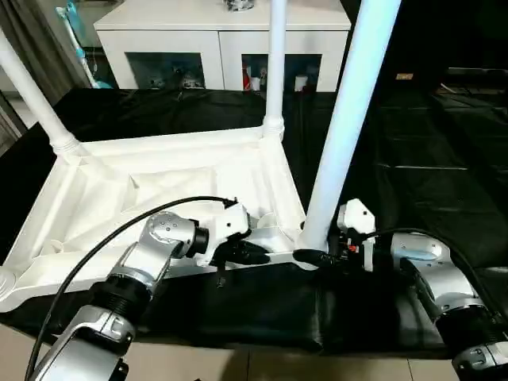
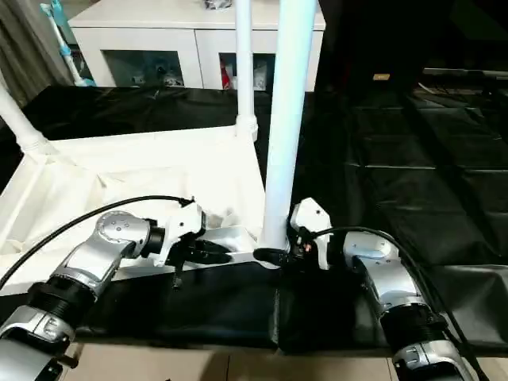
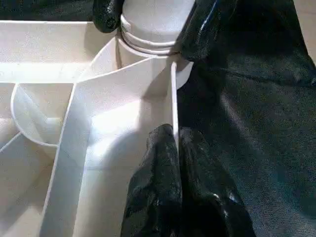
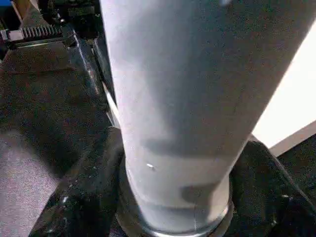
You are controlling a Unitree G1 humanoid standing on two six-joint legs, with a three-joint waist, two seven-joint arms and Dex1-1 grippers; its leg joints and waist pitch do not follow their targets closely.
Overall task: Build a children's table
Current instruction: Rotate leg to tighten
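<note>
White plastic table top (image 1: 159,190) upside down on black wrinkled cloth (image 1: 413,182), ribbed underside up, thin diagonal ribs and raised rim, matte smooth finish. Sits left of centre, from 9 o'clock to middle of head view. Three smooth white tapered tube legs upright in round corner sockets: far-left leg (image 1: 32,95) at 10 o'clock, leaning; far-right leg (image 1: 275,71) at 12 o'clock; near-right leg (image 1: 349,119) thickest in view, at 1 o'clock, ringed collar at its base.

Left gripper (image 3: 177,163) clenched, glossy black fingers (image 3: 155,187) pinching thin near rim wall of table top, just beside near-right socket. Silver jointed forearm with black cable at 7 o'clock.

Right gripper (image 4: 173,197) around base of near-right leg, black rubbery fingers (image 4: 79,197) on either side of collar, touching or nearly touching; cannot tell whether actually squeezing.

White glossy cabinet (image 1: 222,40) with glass doors at 12 o'clock, beyond cloth.
</note>
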